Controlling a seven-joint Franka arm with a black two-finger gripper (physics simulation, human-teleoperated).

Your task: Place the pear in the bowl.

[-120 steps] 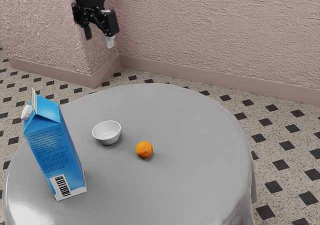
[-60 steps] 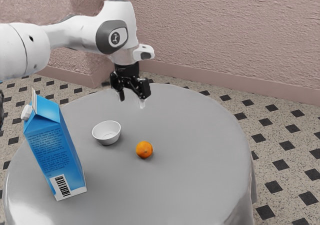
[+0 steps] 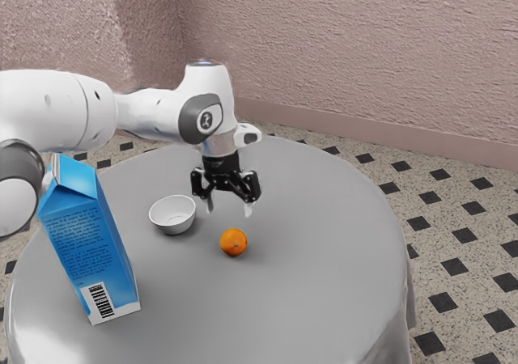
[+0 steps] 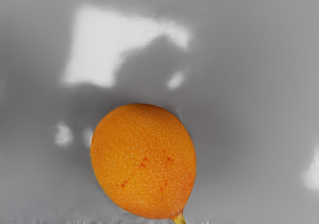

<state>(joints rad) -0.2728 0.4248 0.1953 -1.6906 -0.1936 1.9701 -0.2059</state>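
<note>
Held gripper (image 3: 229, 209) spread wide and empty, higher than bowl (image 3: 174, 223). Saw pear (image 3: 233, 243) on counter (image 3: 307, 299), near bowl but not touching. Risked rolling pear farther from bowl by coming down off-centre and nudging its rounded side.

- Exterior view: bright, even, diffuse light; pale wall (image 3: 364, 48) and floor (image 3: 461, 243) well lit.
- Milky glare on the bench (image 3: 324, 299), near edge, toward the exterior view's left.
- Faint, soft shadows hugging the bowl (image 3: 173, 226) and pear (image 3: 234, 242).
- Wrist view: dimmer grey, hard white glare patches with feathered edges; darker shade beside the pear.
- Ragged, streaky fringe along the wrist view's lower edge.
</note>
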